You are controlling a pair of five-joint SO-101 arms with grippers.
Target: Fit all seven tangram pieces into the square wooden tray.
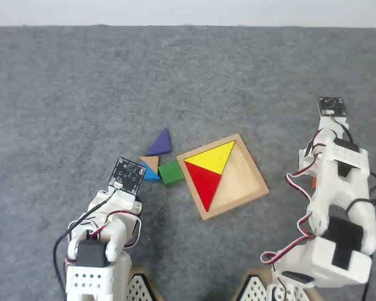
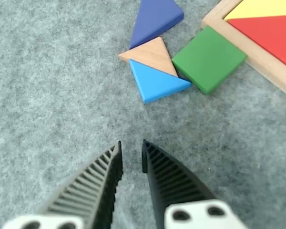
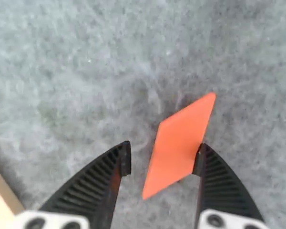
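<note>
The square wooden tray (image 1: 249, 177) lies at the table's middle and holds a yellow triangle (image 1: 214, 157) and a red triangle (image 1: 203, 180). Left of it sit a purple triangle (image 1: 160, 144), a plain wood triangle (image 1: 150, 163), a blue triangle (image 1: 151, 175) and a green square (image 1: 170, 173). My left gripper (image 2: 131, 149) hovers just short of the blue triangle (image 2: 155, 82), its fingers nearly together with nothing between them. My right gripper (image 3: 164, 145) is open around an orange parallelogram (image 3: 181, 138) lying on the carpet right of the tray. One finger (image 3: 203, 160) touches its edge.
Grey carpet covers the table. The green square (image 2: 209, 58) rests against the tray's wooden rim (image 2: 257, 56). The right arm (image 1: 335, 182) stands over the orange piece, of which a sliver (image 1: 313, 182) peeks out. Open carpet lies behind the tray.
</note>
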